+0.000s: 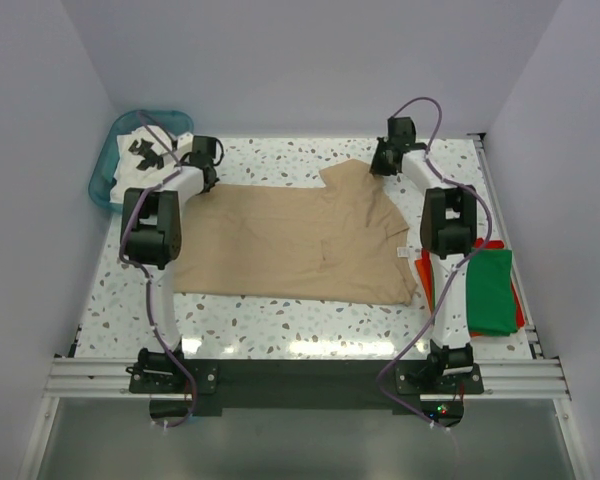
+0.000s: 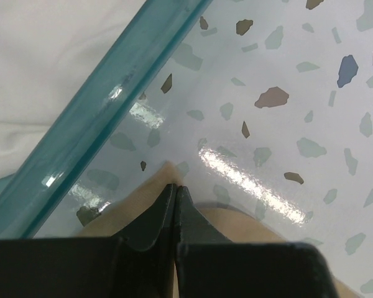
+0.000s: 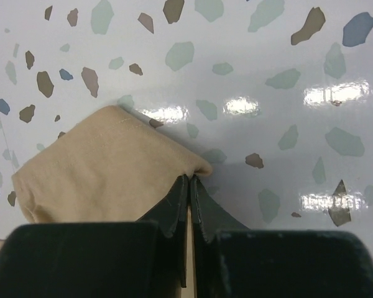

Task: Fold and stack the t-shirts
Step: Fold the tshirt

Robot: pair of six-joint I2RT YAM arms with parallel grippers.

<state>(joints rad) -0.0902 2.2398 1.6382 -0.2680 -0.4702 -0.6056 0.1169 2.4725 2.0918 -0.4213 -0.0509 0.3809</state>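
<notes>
Tan shirt (image 1: 300, 240) flat across mid-table (image 1: 280, 322). Far left corner pinched between clamped fingers of left gripper (image 2: 176, 186), just beside basket (image 1: 100, 182). Far right sleeve pinched likewise in right gripper (image 3: 191, 179). Green shirt (image 1: 490, 290) atop red shirt (image 1: 425, 280) at right table edge. White shirt (image 1: 145, 150) in basket, far left.

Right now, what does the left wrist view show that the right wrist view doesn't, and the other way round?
Only the left wrist view shows the teal rim of the basket, with the white shirt lying inside it. Only the right wrist view shows a broad rounded fold of the tan shirt; the left sees just a sliver of it. Both show the speckled table and black jaws closed on tan cloth.
</notes>
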